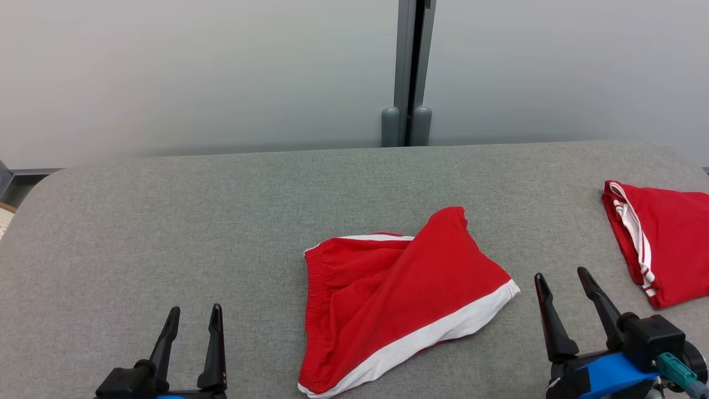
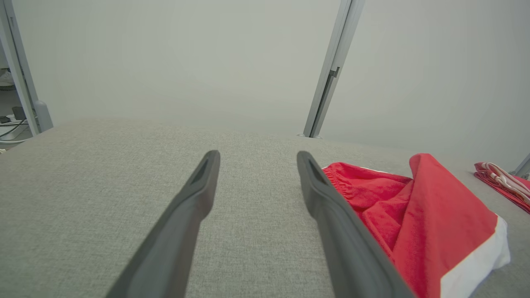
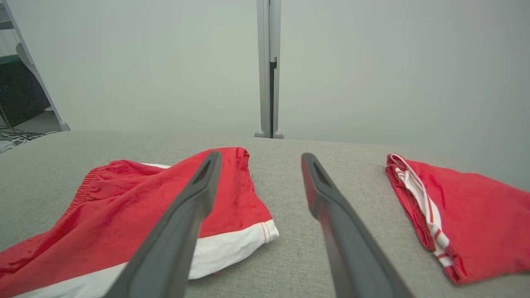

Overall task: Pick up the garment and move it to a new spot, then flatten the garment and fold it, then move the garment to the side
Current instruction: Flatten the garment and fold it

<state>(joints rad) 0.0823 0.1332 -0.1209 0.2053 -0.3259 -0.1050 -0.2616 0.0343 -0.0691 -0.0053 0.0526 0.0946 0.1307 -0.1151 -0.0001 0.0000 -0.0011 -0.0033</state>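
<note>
A red garment (image 1: 399, 299) with a white hem band lies crumpled on the grey table (image 1: 194, 221), near the front middle; it looks like a pair of shorts, partly folded over itself. It also shows as the red garment (image 2: 418, 223) right of my left fingers and as the garment (image 3: 124, 211) at the left of the right wrist view. My left gripper (image 1: 192, 317) stands open at the lower left, apart from the cloth. My right gripper (image 1: 559, 277) is open just right of the white hem, holding nothing.
A second red garment (image 1: 664, 238) with white stripes lies folded at the table's right edge, also seen as the folded piece (image 3: 455, 207). A grey post (image 1: 410, 72) rises behind the table between pale wall panels.
</note>
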